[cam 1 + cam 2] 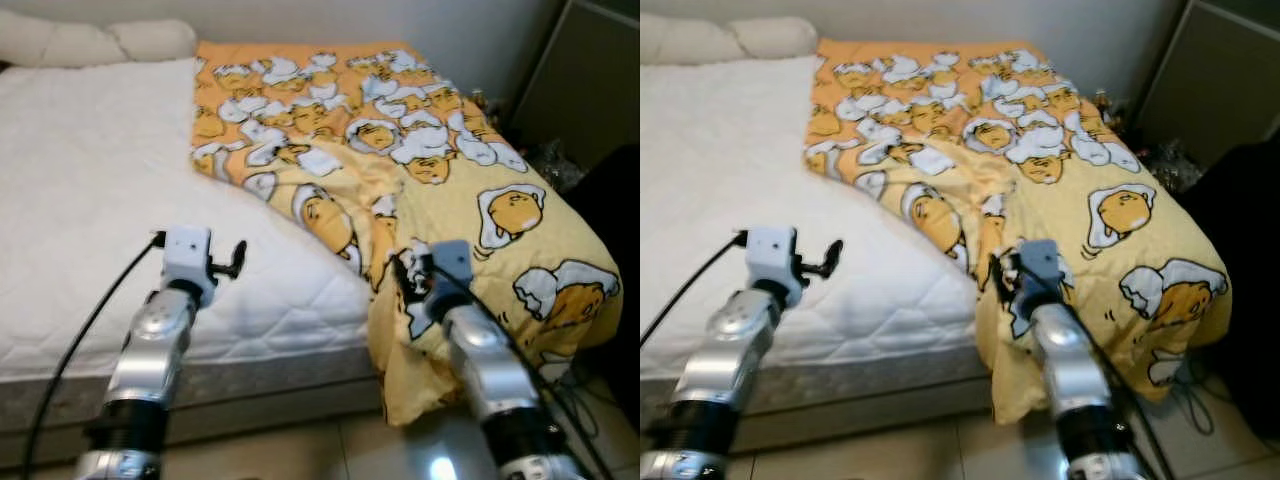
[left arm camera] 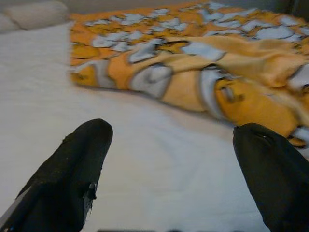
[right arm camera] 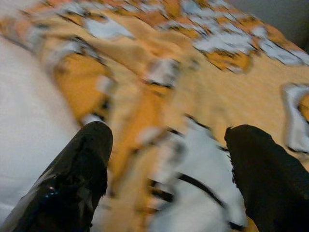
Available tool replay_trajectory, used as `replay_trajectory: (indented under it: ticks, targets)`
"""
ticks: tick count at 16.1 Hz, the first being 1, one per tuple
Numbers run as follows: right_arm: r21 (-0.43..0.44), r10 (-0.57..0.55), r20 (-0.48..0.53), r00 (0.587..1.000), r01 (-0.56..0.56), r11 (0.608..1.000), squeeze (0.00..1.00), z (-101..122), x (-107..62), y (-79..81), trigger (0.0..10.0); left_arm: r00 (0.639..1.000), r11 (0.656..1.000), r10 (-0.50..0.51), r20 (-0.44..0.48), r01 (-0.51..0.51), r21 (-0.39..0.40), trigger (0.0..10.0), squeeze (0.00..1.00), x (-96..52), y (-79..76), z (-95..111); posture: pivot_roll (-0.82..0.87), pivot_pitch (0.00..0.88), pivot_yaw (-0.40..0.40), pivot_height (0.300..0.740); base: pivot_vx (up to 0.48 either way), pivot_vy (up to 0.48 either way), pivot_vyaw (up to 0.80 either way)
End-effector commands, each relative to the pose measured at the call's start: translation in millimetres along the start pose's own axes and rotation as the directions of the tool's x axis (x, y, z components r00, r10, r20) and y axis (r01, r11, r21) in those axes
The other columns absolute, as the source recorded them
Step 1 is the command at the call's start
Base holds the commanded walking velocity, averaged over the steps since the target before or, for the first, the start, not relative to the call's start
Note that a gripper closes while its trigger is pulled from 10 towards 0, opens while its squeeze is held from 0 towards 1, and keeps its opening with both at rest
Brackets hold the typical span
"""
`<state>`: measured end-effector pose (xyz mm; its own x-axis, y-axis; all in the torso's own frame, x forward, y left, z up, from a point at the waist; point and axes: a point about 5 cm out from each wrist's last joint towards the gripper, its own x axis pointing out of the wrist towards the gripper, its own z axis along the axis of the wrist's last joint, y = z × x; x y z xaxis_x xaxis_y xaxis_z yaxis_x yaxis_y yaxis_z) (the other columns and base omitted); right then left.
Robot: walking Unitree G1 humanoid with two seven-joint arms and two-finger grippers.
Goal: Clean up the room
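Step in hand: the robot is standing at the foot of the bed and, by the look of it, is lining up to take the rumpled blanket (image 1: 400,170) so it can be spread flat.
Blanket: yellow-orange with an egg-character print, it is lying bunched over the right half of the bed, its near right corner hanging over the edge toward the floor and a folded ridge running diagonally across the middle.
Right gripper (image 3: 169,159): it is hovering just over the blanket's near hanging corner, fingers (image 3: 84,159) spread wide and holding nothing; the wrist view is blurred.
Left gripper (image 2: 171,164): it is poised above the bare mattress (image 1: 100,180) to the left of the blanket, fingers (image 2: 79,159) released and empty, the blanket's folded edge lying ahead of it.
Doing it well: the right claw should be closing on a single thickness at the corner rather than on the bunched folds, while the left reaches across to the diagonal edge, so that both are pulling the cloth leftward evenly; a one-sided pull would likely be dragging more fabric off the bed.
Surface: a white quilted mattress, uncovered on its left half, with pale pillows (image 1: 90,40) at the head.
Room: a glossy tiled floor (image 1: 330,450) is reflecting light below the bed; a dark cabinet (image 1: 585,80) is standing at the far right, with small clutter (image 1: 550,160) beside it that cannot be made out.
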<state>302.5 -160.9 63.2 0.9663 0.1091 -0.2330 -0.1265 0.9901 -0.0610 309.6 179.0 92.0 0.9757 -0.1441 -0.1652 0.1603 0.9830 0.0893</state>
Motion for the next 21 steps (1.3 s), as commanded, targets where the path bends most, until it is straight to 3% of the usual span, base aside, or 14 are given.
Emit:
replay_trajectory:
  ticks: [1,9,10,11,13,16,17,18,21]
  targets:
    - [0.009,0.0,0.007,1.0,0.0,1.0,0.0,3.6,2.1,0.5,10.0,1.0,1.0,-0.007,0.004,0.007,0.012,10.0,0.0,1.0,-0.1,2.7,0.05,0.0,-0.025,0.74,0.319,0.0,0.0]
    - [0.029,-0.008,-0.021,1.0,0.008,1.0,0.0,-0.6,2.4,0.9,10.0,1.0,1.0,-0.017,-0.005,0.017,0.015,10.0,0.0,1.0,-1.2,0.8,0.05,0.0,-0.025,0.74,0.303,0.0,0.0]
    - [0.06,0.007,-0.031,1.0,-0.005,0.998,0.27,-2.5,2.1,1.7,10.0,0.999,0.999,-0.033,-0.018,0.033,0.02,10.0,0.0,0.5,-2.9,-1.3,0.05,0.0,-0.025,0.74,0.0,0.0,0.0]
    - [0.042,0.014,-0.066,0.998,-0.011,0.999,1.0,-7.0,2.4,1.3,10.0,0.995,0.994,-0.085,-0.047,0.088,0.062,10.0,0.0,-1.8,-6.9,-6.1,0.05,0.0,-0.022,0.74,0.0,0.0,0.0]
    - [-0.004,0.02,-0.133,0.991,-0.02,1.0,1.0,-14.9,6.3,-0.5,10.0,0.976,0.972,-0.204,-0.079,0.211,0.106,10.0,0.0,-7.2,-15.1,-10.3,0.05,0.0,-0.022,0.74,0.0,0.0,0.0]
    - [-0.02,-0.005,-0.18,0.984,0.002,1.0,1.0,-19.0,13.8,-4.5,10.0,0.946,0.935,-0.303,-0.113,0.318,0.157,10.0,0.0,-12.7,-19.6,-11.7,0.06,0.0,-0.022,0.74,0.0,0.0,0.0]
    - [-0.055,-0.024,-0.212,0.977,0.013,0.998,1.0,-20.4,19.3,-6.0,10.0,0.927,0.908,-0.348,-0.143,0.371,0.195,10.0,0.0,-16.6,-19.2,-12.9,0.07,0.0,-0.024,0.74,0.0,0.0,0.0]
    - [-0.115,-0.027,-0.254,0.967,-0.002,0.993,0.0,-23.4,24.3,-6.2,10.0,0.908,0.886,-0.383,-0.17,0.413,0.21,10.0,0.0,-20.6,-16.7,-13.4,0.08,0.0,-0.024,0.74,0.0,0.0,0.0]
    - [-0.22,-0.091,-0.314,0.945,0.021,0.975,0.0,-29.9,26.0,-16.4,10.0,0.881,0.853,-0.429,-0.201,0.468,0.231,10.0,0.0,-25.7,-15.9,-13.3,0.09,0.0,-0.026,0.74,0.0,0.0,0.0]
